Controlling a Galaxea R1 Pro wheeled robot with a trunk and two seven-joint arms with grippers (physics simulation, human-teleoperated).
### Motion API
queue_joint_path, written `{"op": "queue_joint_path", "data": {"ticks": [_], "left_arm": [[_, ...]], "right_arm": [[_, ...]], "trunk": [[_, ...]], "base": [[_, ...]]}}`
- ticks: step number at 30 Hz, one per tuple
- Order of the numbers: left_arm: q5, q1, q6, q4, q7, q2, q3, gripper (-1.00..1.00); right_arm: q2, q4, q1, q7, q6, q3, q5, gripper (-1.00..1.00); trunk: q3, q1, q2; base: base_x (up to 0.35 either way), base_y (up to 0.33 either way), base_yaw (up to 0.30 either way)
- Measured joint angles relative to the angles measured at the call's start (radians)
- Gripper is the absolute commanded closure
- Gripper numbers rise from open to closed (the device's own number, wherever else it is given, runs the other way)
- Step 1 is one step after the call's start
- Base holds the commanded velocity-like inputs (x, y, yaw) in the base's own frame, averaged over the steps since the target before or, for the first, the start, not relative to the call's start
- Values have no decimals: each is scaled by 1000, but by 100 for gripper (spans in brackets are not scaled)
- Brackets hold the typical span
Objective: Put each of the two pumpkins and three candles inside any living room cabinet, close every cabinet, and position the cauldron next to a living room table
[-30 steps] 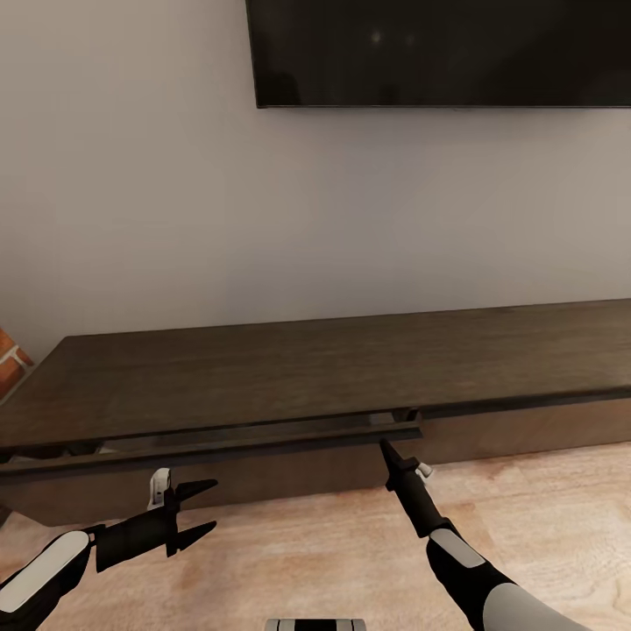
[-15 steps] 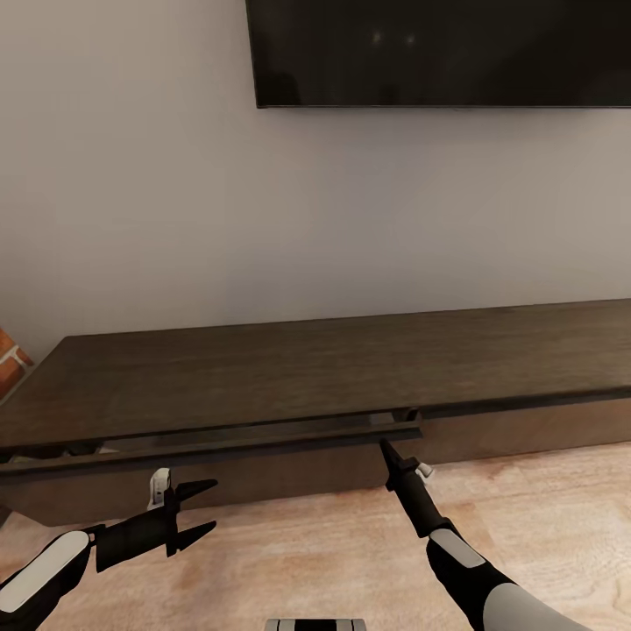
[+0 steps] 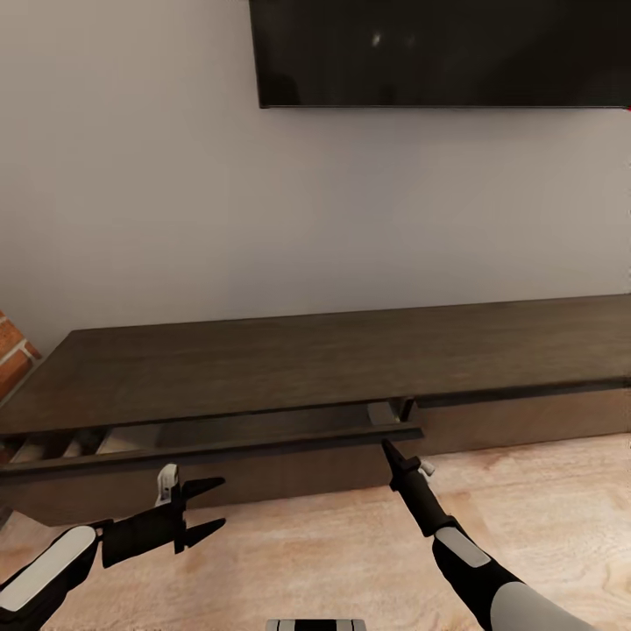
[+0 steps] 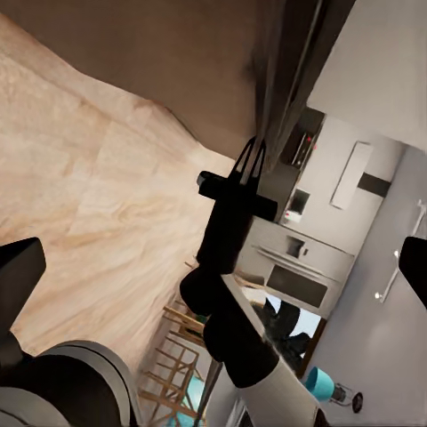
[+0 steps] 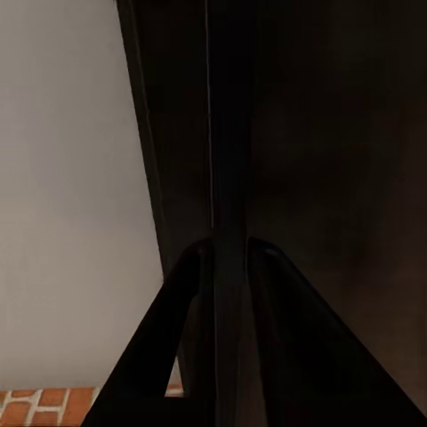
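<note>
The robot stands in front of the cabinet [image 3: 350, 368], a long, low unit of dark-brown wood that runs along the pale wall under a black television [image 3: 447, 53]. The left drawer [image 3: 210, 460] of the cabinet is pulled out a little, so a narrow gap shows between its top edge and the cabinet top; what lies inside the gap is too dim to tell. The drawer beside it, on the right, sits flush.

The right gripper [image 3: 386, 447] reaches up to the right end of this open drawer front. In the right wrist view its two dark fingers [image 5: 178, 347] stand on both sides of the thin upper edge of the drawer front (they look pressed onto it from both faces), so it pinches this edge.

The left gripper [image 3: 206, 506] hangs low over the light wooden floor [image 3: 333, 552], just in front of the drawer front and apart from it. Its two fingers are spread, and nothing is between them. In the left wrist view the right gripper [image 4: 252, 160] shows with its tips at the dark edge of the drawer.

A strip of red brick [image 3: 13, 359] shows at the left end of the cabinet.
</note>
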Motion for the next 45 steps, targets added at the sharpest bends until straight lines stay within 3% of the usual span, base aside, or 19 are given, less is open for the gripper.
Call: {"op": "queue_joint_path", "data": {"ticks": [19, 45], "left_arm": [[0, 0, 0, -52, 0, 0, 0, -100], [0, 0, 0, -53, 0, 0, 0, -100]], "right_arm": [[0, 5, 0, -1, -1, -30, -13, 100], [0, 12, -1, 5, 1, -41, -19, 100]], "trunk": [[0, 0, 0], [0, 0, 0]], "base": [[-274, 0, 0], [-99, 0, 0]]}}
